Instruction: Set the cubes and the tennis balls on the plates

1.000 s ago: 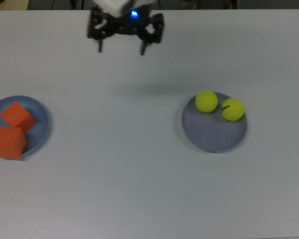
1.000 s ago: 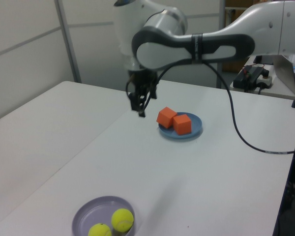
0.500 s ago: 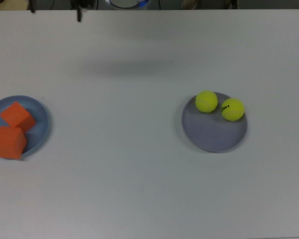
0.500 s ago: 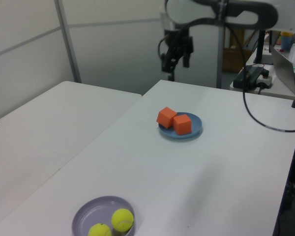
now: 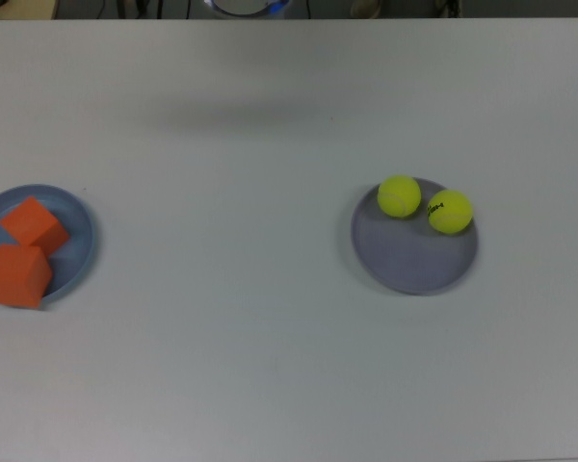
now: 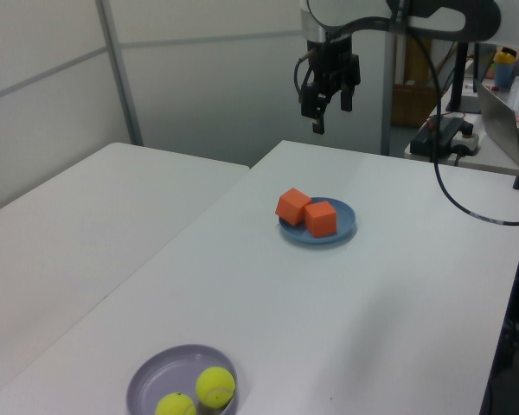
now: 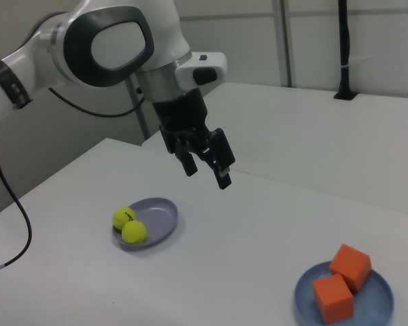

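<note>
The fingers (image 7: 205,170) hang spread apart with nothing between them, high above the white table (image 5: 270,337), pointing down. In the right view the gripper sits up over the table's middle, between the two plates and clear of both. In the left view it hovers (image 6: 328,102) above the table's far end, beyond the blue plate.

Down on the table, the two orange cubes (image 5: 24,250) sit on the light blue plate (image 5: 77,241) at the top view's left edge, touching each other; the nearer cube overhangs the plate's rim. In the right view they show at lower right (image 7: 341,282).

The two tennis balls (image 5: 424,204) rest side by side on the lavender-grey plate (image 5: 414,265), tucked against its far rim in the top view, right of centre. One ball shows a black logo.

A black cable (image 6: 441,181) loops from the arm down past the table's edge in the left view. A second white table (image 6: 86,225) stands just beside the first.
</note>
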{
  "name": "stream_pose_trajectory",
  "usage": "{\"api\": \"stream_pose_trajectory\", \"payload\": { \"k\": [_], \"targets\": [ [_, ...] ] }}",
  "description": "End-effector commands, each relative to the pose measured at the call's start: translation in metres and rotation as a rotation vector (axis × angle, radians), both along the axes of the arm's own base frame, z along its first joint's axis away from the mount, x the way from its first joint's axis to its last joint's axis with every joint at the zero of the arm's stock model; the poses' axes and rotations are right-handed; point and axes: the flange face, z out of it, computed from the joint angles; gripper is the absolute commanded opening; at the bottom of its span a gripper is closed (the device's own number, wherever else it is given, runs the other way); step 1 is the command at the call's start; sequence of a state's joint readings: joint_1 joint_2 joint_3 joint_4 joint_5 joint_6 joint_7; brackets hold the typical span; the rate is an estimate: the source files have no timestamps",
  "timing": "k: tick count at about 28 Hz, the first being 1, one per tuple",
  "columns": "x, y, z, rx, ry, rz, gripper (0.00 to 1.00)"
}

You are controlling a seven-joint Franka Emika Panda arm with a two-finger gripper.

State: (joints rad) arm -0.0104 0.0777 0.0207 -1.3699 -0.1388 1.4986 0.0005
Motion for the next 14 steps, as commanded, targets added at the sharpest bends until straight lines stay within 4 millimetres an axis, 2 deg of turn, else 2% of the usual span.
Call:
{"api": "stream_pose_trajectory", "payload": {
  "k": [1, 5, 6, 11, 14],
  "targets": [
    [-0.024, -0.002, 0.02, 0.021, -0.005, -0.003, 1.0],
    [-0.042, 0.0, 0.038, 0.024, -0.013, -0.003, 1.0],
    [-0.054, -0.001, 0.048, 0.024, -0.007, -0.006, 1.0],
    [-0.088, 0.0, 0.073, 0.031, 0.004, -0.01, 1.0],
    [-0.115, 0.004, 0.096, 0.062, -0.018, 0.002, 1.0]
  ]
}}
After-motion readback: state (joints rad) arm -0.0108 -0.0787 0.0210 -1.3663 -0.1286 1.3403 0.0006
